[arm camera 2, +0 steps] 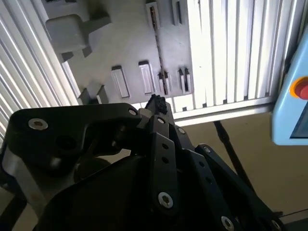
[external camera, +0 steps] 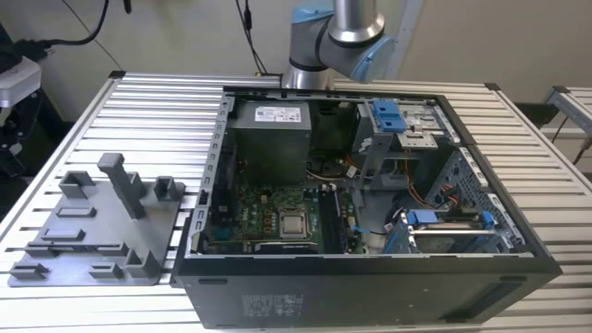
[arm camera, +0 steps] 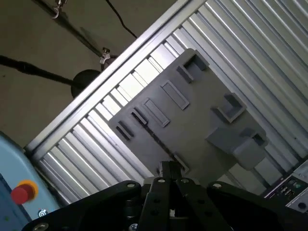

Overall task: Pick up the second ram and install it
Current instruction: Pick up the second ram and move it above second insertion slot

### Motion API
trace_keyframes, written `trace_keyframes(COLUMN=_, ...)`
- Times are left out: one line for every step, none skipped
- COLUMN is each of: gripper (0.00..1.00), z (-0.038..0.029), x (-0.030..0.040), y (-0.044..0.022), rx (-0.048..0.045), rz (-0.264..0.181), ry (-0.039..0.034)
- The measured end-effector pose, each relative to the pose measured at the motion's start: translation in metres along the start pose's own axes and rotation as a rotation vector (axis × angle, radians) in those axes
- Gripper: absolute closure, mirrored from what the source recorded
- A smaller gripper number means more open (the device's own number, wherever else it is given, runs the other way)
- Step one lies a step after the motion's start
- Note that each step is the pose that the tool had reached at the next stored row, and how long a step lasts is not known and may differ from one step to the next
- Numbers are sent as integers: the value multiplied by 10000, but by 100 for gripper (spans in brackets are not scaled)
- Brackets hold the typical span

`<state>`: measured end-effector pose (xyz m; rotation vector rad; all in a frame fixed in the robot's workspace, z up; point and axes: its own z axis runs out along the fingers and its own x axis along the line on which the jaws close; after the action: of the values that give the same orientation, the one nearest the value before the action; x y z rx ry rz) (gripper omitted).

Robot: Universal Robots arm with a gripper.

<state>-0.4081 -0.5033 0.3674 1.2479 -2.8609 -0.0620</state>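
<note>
Second ram: can't place it for sure. A thin dark line in a slot of the grey fixture plate may be it on edge; no blue visible. Plate sits at a corner of the bench, beside the case. Gripper hangs high over that line, fingers together, apparently empty. Reads as pick-up approach. A grasp calls for parted fingers, squared to the slot.
</note>
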Motion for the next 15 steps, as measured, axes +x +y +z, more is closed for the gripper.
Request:
trace_keyframes(gripper=89, z=1, x=-2, y=2, rx=4, rz=-120, ry=9)
trace_keyframes(gripper=89, z=2, x=-2, y=2, rx=8, rz=-237, ry=16)
trace_keyframes(gripper=89, z=2, x=-2, y=1, rx=11, rz=-344, ry=23)
trace_keyframes(gripper=89, z=1, x=-2, y=2, rx=12, rz=-457, ry=31)
trace_keyframes(gripper=89, z=1, x=-2, y=2, rx=12, rz=-516, ry=34)
trace_keyframes(gripper=89, z=0, x=-2, y=2, rx=12, rz=-517, ry=35)
trace_keyframes(gripper=89, z=1, x=-2, y=2, rx=13, rz=-519, ry=34)
trace_keyframes(gripper=89, z=1, x=-2, y=2, rx=13, rz=-521, ry=34)
trace_keyframes(gripper=89, z=1, x=-2, y=2, rx=12, rz=-541, ry=35)
trace_keyframes(gripper=89, z=3, x=-2, y=2, rx=13, rz=-607, ry=37)
trace_keyframes(gripper=89, z=4, x=-2, y=2, rx=13, rz=-693, ry=41)
trace_keyframes(gripper=89, z=5, x=-2, y=3, rx=13, rz=-800, ry=45)
trace_keyframes(gripper=89, z=5, x=-3, y=5, rx=14, rz=-919, ry=51)
trace_keyframes(gripper=89, z=5, x=-2, y=6, rx=14, rz=-1078, ry=59)
trace_keyframes(gripper=89, z=6, x=-2, y=6, rx=15, rz=-1248, ry=66)
